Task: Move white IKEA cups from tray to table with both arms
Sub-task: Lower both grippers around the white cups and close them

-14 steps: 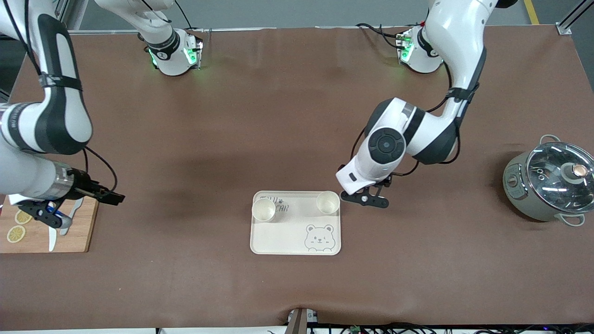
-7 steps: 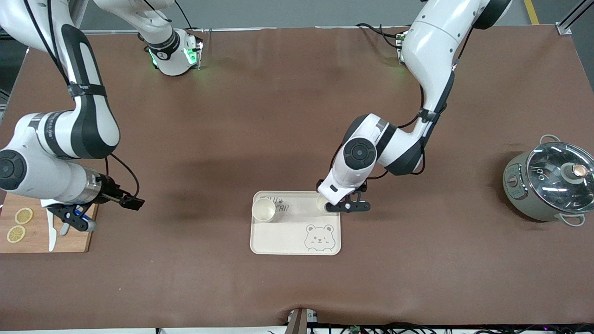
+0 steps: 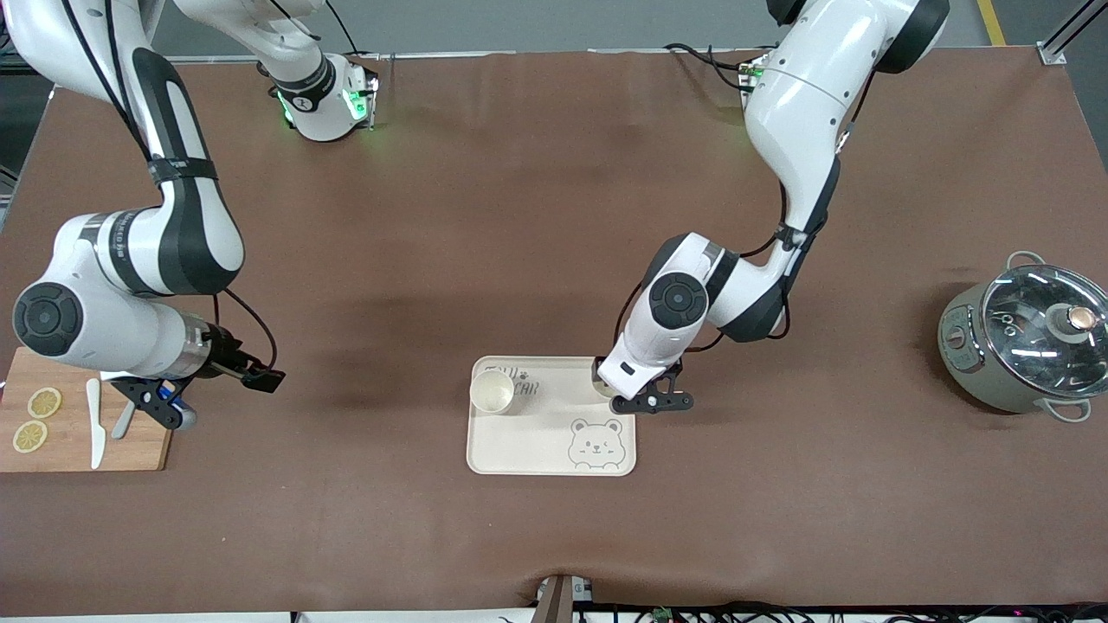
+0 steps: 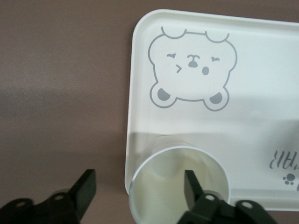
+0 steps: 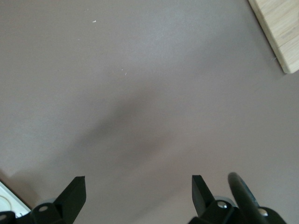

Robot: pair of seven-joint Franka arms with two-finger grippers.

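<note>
Brown matting covers the table (image 3: 537, 216). We note the tray (image 3: 537, 454) near its front edge, midway along. One white cup (image 3: 492, 392) stands at the tray's corner nearest the right arm's base. The other cup (image 4: 180, 184) sits in the corner nearest the left arm's base, against the rim. The left gripper (image 4: 138, 191) is down at that cup with its jaws apart, one finger (image 4: 192, 186) inside the mouth, the other outside the wall over bare table, not yet pinching. We judge a rim grasp is intended. The right gripper (image 5: 138, 189) hangs open over bare table beside the cutting board (image 3: 52, 450), moving slowly toward the tray. A lidded pot (image 3: 1026, 346) stands toward the left arm's end.
</note>
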